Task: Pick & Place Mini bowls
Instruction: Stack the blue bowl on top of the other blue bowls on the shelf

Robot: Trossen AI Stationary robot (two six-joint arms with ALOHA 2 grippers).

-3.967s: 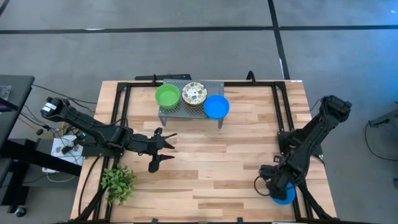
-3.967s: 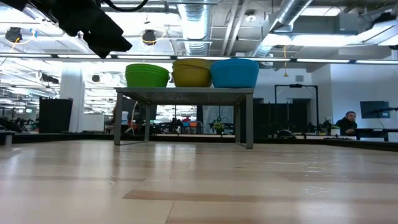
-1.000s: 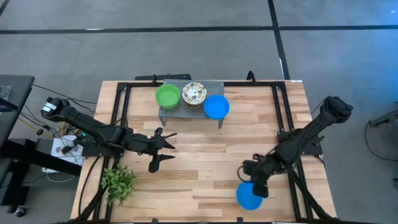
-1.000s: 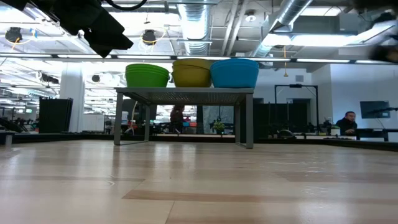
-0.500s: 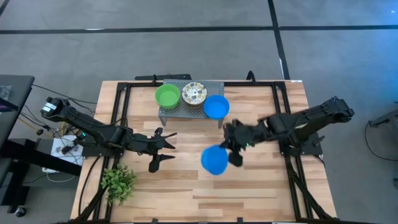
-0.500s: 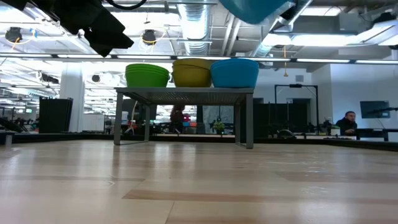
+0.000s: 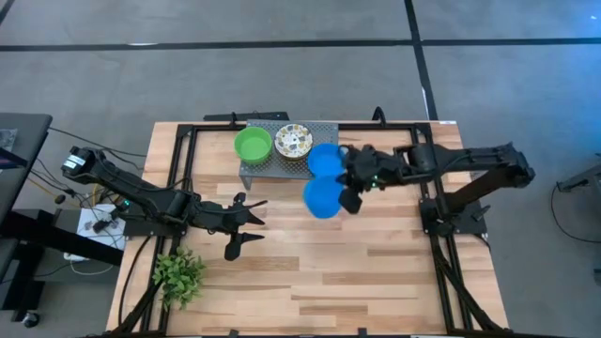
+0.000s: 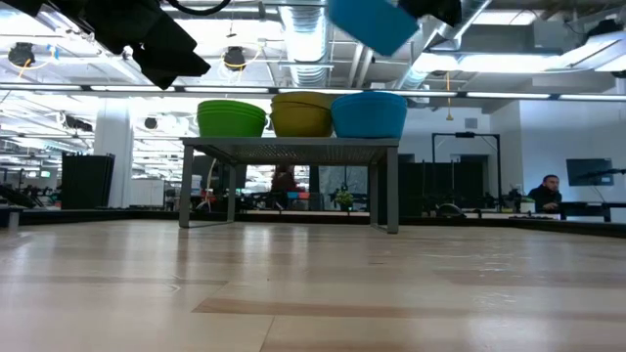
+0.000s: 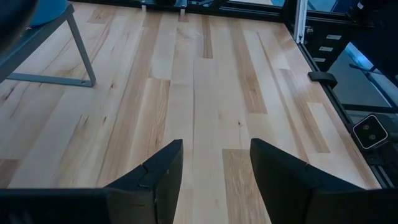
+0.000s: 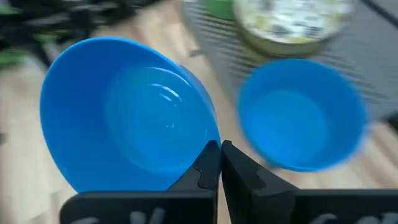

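Observation:
Three mini bowls sit side by side on a small grey mesh stand at the table's far middle: a green bowl, a white floral bowl and a blue bowl. My right gripper is shut on a second blue bowl, carried in the air just near-side of the stand's blue bowl. The low view shows that carried bowl tilted, above the bowls on the stand. My left gripper hovers open over the table's left middle, touching nothing. My right gripper pinches the carried blue bowl by its rim, one finger inside the bowl and the other outside. The fingers reach it slanting down from the table's right side. The bowl is lifted clear of the table and tilted.
A small leafy plant stands at the table's near left corner. Black rails frame the tabletop. Bare wood lies between the stand and the near edge. People and furniture show in the room beyond the table.
My right gripper has carried the blue bowl from low over the table's near right part up and toward the far edge and the left, ending beside the stand. The bowl has risen well above the stand and tipped. The left arm has kept still.

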